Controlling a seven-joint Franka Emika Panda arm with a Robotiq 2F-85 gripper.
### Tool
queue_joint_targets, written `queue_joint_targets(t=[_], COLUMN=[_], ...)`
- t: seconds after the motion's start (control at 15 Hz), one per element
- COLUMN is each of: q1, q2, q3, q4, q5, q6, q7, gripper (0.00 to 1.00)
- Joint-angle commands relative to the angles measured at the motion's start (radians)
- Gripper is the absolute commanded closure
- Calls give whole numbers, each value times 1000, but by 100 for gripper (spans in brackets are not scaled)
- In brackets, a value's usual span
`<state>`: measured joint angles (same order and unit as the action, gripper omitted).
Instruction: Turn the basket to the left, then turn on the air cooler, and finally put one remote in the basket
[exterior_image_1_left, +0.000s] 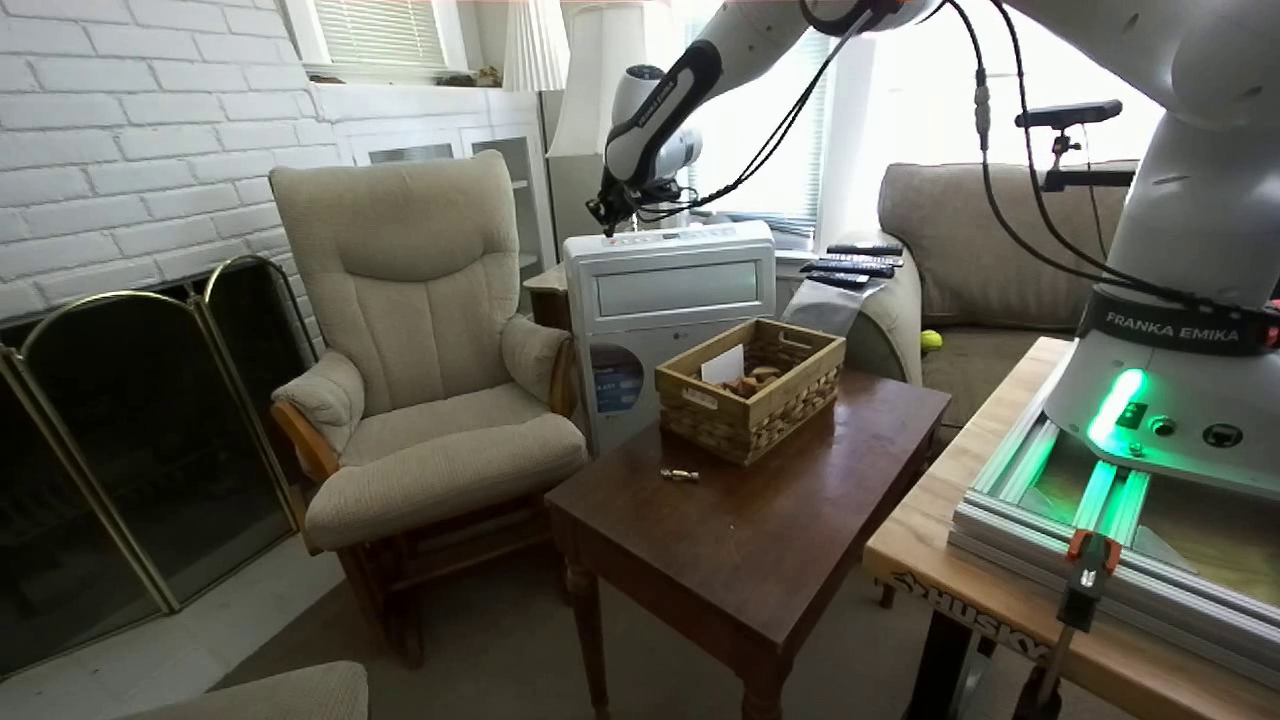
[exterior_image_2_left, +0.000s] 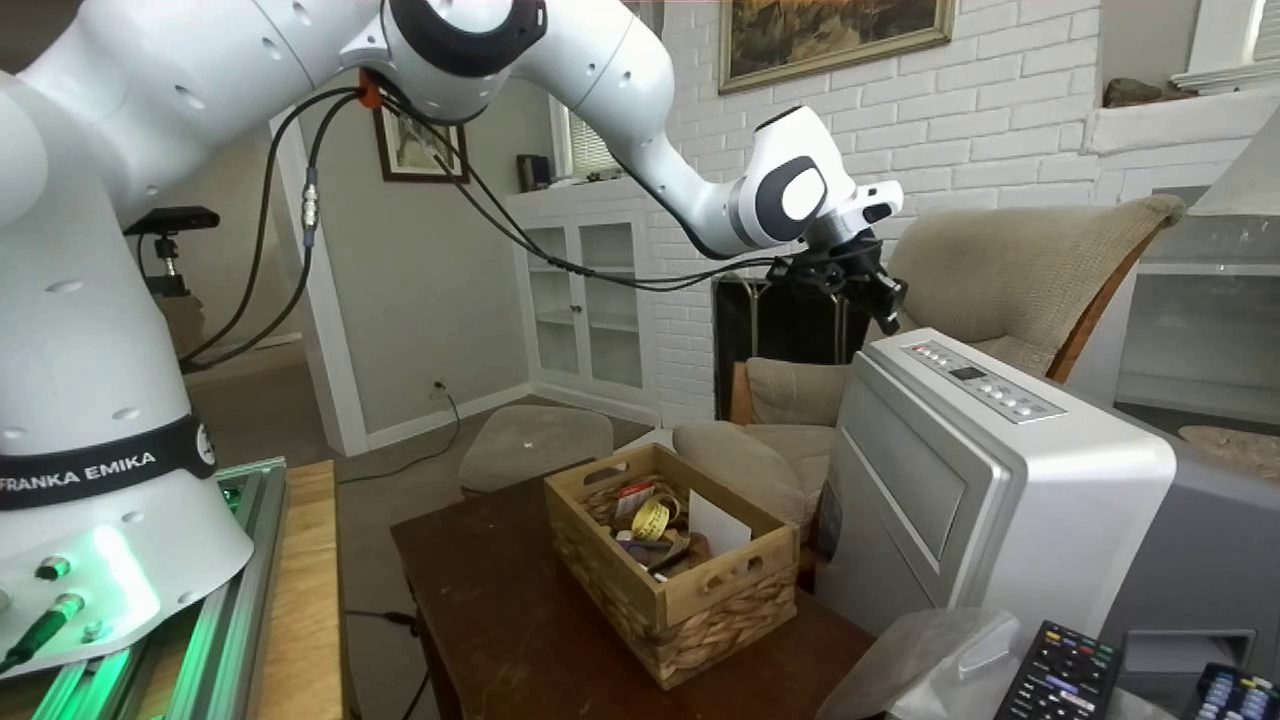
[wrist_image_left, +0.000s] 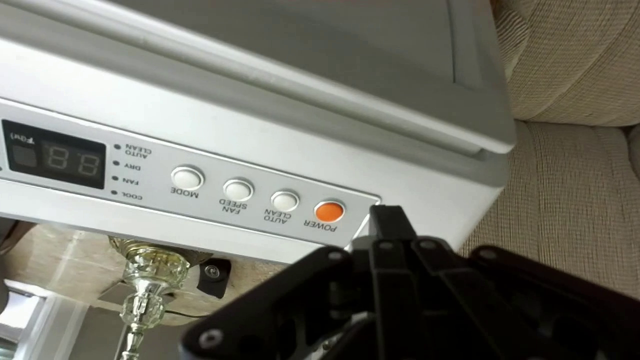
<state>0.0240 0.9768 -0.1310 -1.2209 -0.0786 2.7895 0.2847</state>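
Note:
The air cooler (exterior_image_1_left: 680, 290) stands behind the table; its top panel faces up in an exterior view (exterior_image_2_left: 1080, 480). In the wrist view the panel has an orange power button (wrist_image_left: 329, 212), and the display (wrist_image_left: 55, 154) looks unlit. My gripper (wrist_image_left: 392, 220) is shut and empty, its tips just beside the panel's power end, apart from the button in that view. It also shows in both exterior views (exterior_image_1_left: 608, 228) (exterior_image_2_left: 890, 322); contact with the top cannot be told. The wicker basket (exterior_image_1_left: 795, 412) sits on the table with small items and a white card inside. Several remotes (exterior_image_1_left: 850, 268) lie on the sofa arm.
The brown table (exterior_image_1_left: 720, 560) carries the basket and a small metal piece (exterior_image_1_left: 680, 475). A cream armchair (exterior_image_1_left: 430, 300) stands beside the cooler. A glass lamp base (wrist_image_left: 145, 280) is behind the cooler. A sofa (exterior_image_1_left: 1000, 250) stands at the right, with plastic wrap (exterior_image_2_left: 920, 660) near the remotes.

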Motion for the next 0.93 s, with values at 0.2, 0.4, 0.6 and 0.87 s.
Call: queue_joint_targets(t=[0.2,0.4,0.6,0.87], q1=[6,17,25,32], q2=[128,157,175,198], q3=[-21,-53,-84,-115], q4=[173,211,238,267], q5=[22,19,16,14], q6=[-3,6,1,-7], q7=[-7,26,54,84], gripper=[100,100,100,100])
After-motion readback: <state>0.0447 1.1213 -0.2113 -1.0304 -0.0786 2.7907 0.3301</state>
